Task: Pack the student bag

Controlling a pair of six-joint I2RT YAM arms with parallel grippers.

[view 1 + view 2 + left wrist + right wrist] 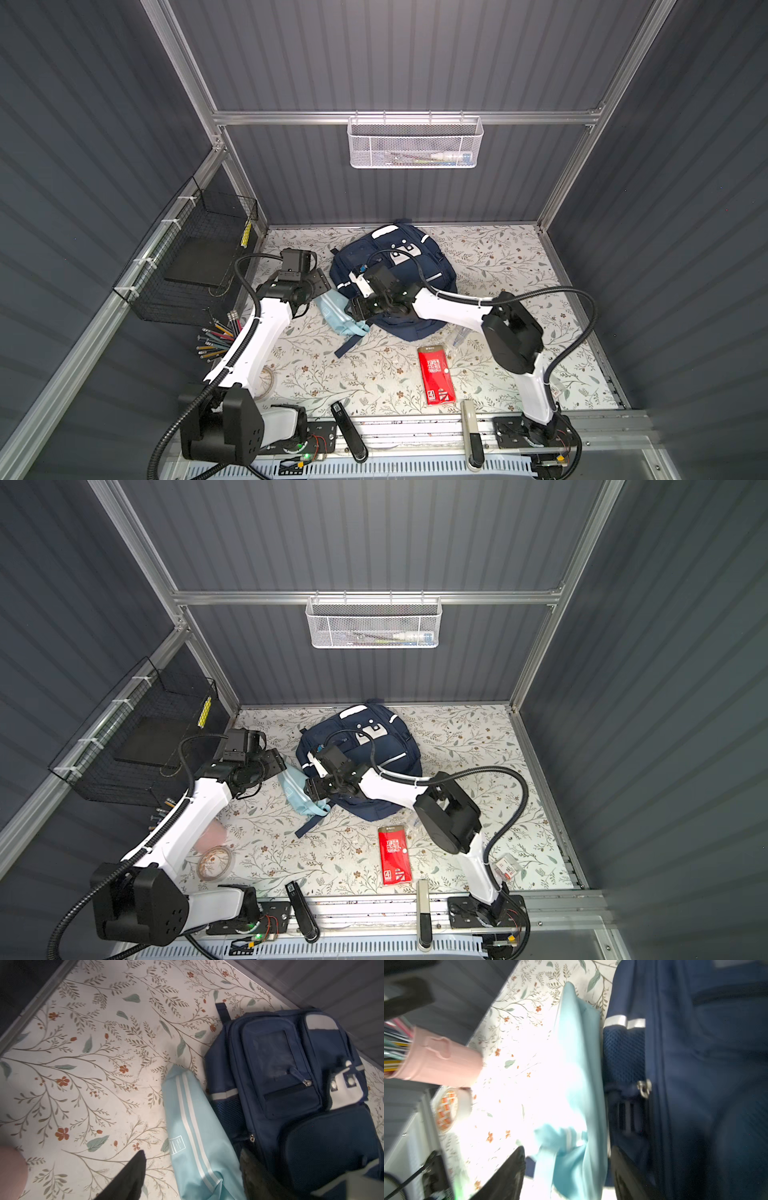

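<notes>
Bag far centre, lying flat. Pouch touches its left side. Right gripper: jaws apart, astride pouch. Left gripper: open, empty, just left of bag. Risks: slack pouch slips from pinch; strap underneath gets caught too, dragging bag.

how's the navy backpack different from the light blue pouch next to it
The backpack is dark navy, the pouch pale blue. The backpack is far larger; the pouch is slim and long. The backpack has zip pockets, the pouch two white stripes. Both are fabric, lying on the floral table.
</notes>
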